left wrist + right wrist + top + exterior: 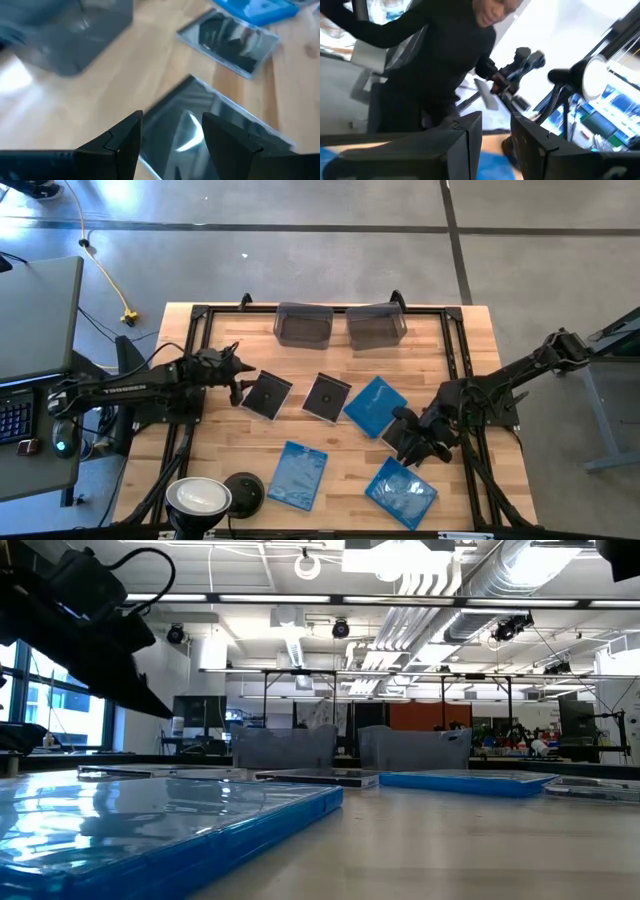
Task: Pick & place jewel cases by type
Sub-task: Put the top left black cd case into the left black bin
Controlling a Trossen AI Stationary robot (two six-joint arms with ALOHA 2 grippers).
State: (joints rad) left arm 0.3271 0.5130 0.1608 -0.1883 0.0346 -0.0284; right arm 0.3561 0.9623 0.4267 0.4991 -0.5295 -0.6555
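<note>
Two dark jewel cases (266, 394) (327, 397) lie flat mid-table, and a third (390, 434) lies by the right arm. Three blue jewel cases (375, 405) (298, 474) (401, 492) lie flat, two of them toward the near side. My left gripper (238, 377) (172, 125) is open and slants down over the left dark case (200, 135), touching nothing. My right gripper (412, 444) (496, 135) points level above the table between two blue cases. A narrow gap shows between its fingers, with nothing in it.
Two smoky-grey bins (304, 325) (377, 327) stand at the table's far edge. A lamp (200, 498) and a round dark base (243, 490) sit at the near left. A black frame (455, 350) runs round the tabletop. A person in dark clothing (435, 65) stands beside the table.
</note>
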